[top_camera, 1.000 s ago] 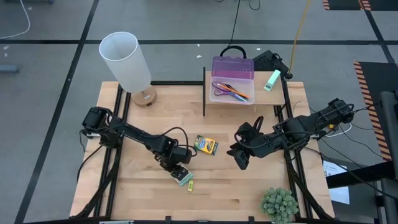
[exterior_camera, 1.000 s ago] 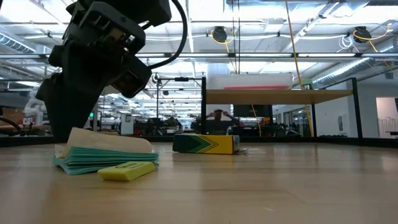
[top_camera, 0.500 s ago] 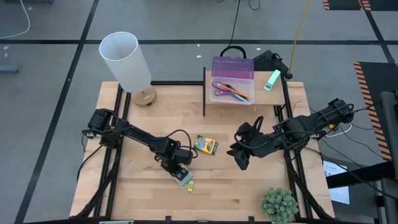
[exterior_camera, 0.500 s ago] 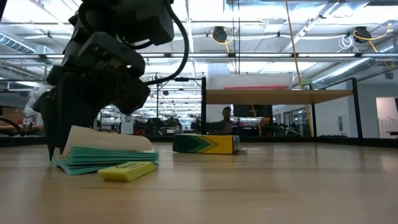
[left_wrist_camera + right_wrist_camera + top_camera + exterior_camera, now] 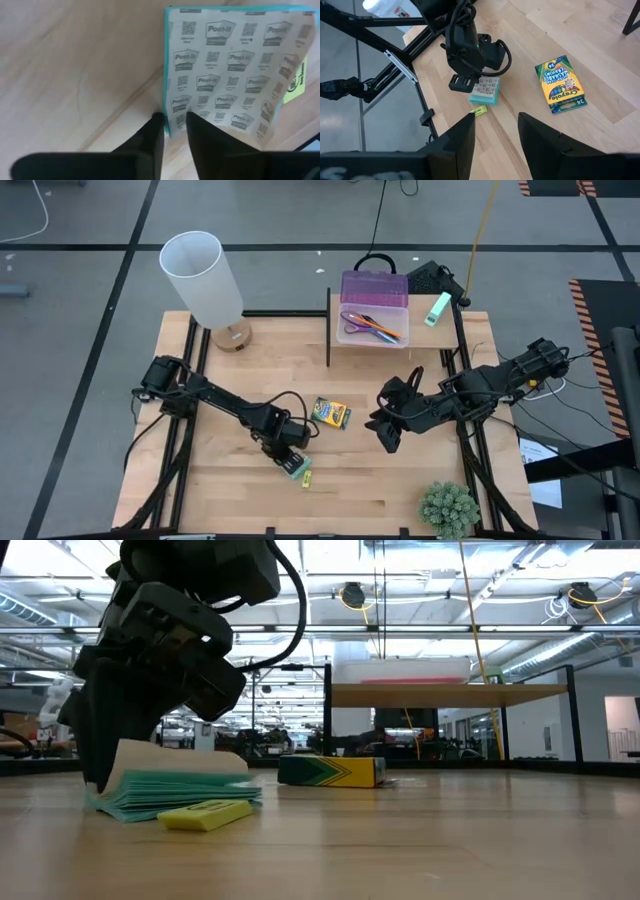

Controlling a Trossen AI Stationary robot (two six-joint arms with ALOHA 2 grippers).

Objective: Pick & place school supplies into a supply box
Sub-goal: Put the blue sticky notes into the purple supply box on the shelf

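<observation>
A teal sticky-note pad (image 5: 230,75) with a printed sheet on top lies flat on the wooden table at the near middle (image 5: 297,468). My left gripper (image 5: 172,120) is closing on one edge of it. A small yellow piece (image 5: 205,815) lies on the table just in front of the pad. The green-yellow crayon box (image 5: 330,413) lies flat behind them. The supply box (image 5: 374,308) stands at the far edge with its purple lid open and pens inside. My right gripper (image 5: 385,430) hovers open to the right of the crayon box. My left gripper has the pad's edge (image 5: 167,107) between its two fingers, one outside the pad by the wood, the other on the printed top sheet. The fingers point down from above. The pad rests on the table, and its top sheet (image 5: 130,752) curls up at the gripper's end.
A tall white lamp shade (image 5: 203,278) stands at the far left and a green potted plant (image 5: 447,508) at the near right. A black upright bar (image 5: 328,330) stands left of the supply box. Bare wood lies between the crayon box and the supply box.
My left gripper has tipped and settled lower at the pad's end. The pad stays on the table, its top sheet curled up a little more at that end. The right arm has kept still.
</observation>
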